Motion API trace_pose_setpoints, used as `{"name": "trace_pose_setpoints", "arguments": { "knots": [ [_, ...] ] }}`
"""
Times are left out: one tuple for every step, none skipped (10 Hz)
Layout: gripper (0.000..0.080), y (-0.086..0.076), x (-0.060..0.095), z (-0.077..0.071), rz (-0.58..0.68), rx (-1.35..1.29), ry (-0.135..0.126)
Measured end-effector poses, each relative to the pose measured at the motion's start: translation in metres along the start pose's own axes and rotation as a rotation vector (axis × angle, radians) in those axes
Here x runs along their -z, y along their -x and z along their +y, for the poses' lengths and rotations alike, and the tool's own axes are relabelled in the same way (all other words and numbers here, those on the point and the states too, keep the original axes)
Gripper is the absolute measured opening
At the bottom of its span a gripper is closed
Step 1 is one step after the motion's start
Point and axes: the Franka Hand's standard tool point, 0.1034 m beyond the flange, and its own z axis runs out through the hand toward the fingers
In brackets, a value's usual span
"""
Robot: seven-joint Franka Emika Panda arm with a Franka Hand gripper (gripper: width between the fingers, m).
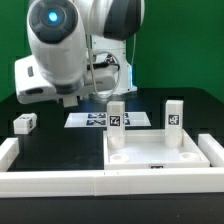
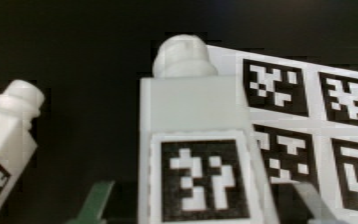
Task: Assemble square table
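The white square tabletop (image 1: pixel 160 150) lies at the front right as a shallow tray. Two tagged legs stand upright on its far corners, one on the exterior view's left (image 1: pixel 117 115) and one on its right (image 1: pixel 175 115). In the wrist view my gripper (image 2: pixel 202 192) is closed on a third tagged leg, with its fingers (image 2: pixel 105 200) on both sides of it. A fourth leg (image 2: pixel 12 125) lies beside it and shows at the exterior view's left (image 1: pixel 25 123). In the exterior view my gripper (image 1: pixel 72 100) is low over the table, and a little of the leg shows between its fingers.
The marker board (image 1: pixel 92 120) lies flat behind the tabletop, close beside the gripped leg (image 2: pixel 318 110). Long white bars run along the front (image 1: pixel 50 182), the left (image 1: pixel 8 150) and the right (image 1: pixel 212 150). The table is black with a green backdrop.
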Motion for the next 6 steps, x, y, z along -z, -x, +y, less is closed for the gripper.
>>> {"name": "trace_pose_setpoints", "arguments": {
  "knots": [
    [0.0288,-0.008,0.003,0.003,0.063,0.007,0.015],
    [0.0288,-0.012,0.005,0.002,0.143,0.011,0.017],
    [0.0288,-0.018,0.007,0.002,0.185,0.009,0.011],
    [0.0288,-0.021,0.022,0.001,0.243,0.007,0.013],
    [0.0288,-0.021,0.037,0.001,0.303,0.005,0.025],
    [0.0288,-0.019,0.050,0.000,0.340,0.005,0.032]
  ]
}}
